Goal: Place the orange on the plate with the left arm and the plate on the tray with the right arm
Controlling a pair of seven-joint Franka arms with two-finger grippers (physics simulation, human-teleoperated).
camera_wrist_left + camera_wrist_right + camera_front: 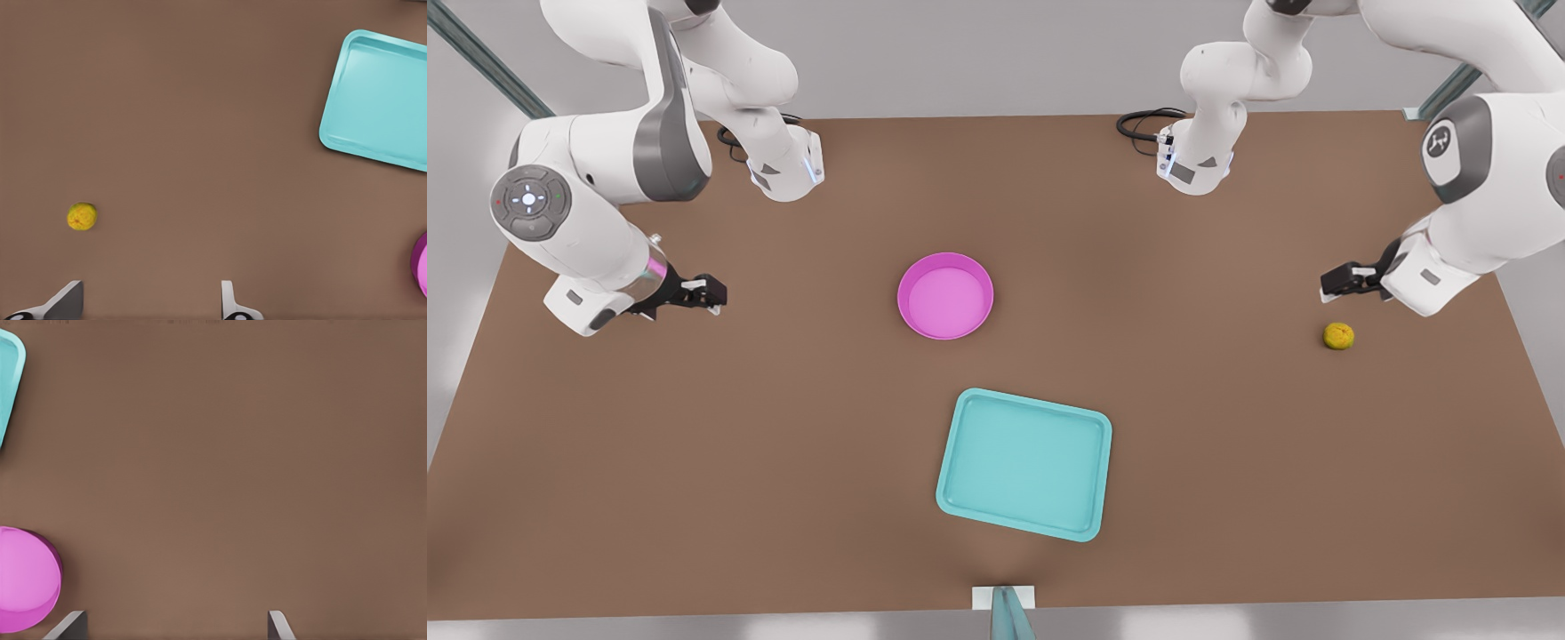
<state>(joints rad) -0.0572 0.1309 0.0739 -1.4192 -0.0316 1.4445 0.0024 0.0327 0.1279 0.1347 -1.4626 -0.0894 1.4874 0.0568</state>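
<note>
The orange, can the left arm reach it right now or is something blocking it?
Probably yes. The orange sits alone on the bare table, just beside the left gripper, whose fingers are spread open. Nothing lies between them; the plate and tray are well away.

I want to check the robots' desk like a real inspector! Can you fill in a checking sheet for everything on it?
Surface: brown table, flat.
Job's things: orange lies alone on the table at the front view's right; plate mid-table, nothing in it; tray nearer the camera, nothing in it, apart from the plate.
Clutter: nothing seen.
End effectors: left end effector hangs beside the orange, fingers open, holding nothing; right end effector waits at the front view's left, fingers open, holding nothing.
Cables: black loops by each arm base.
Surroundings: grey wall, metal struts.
</note>
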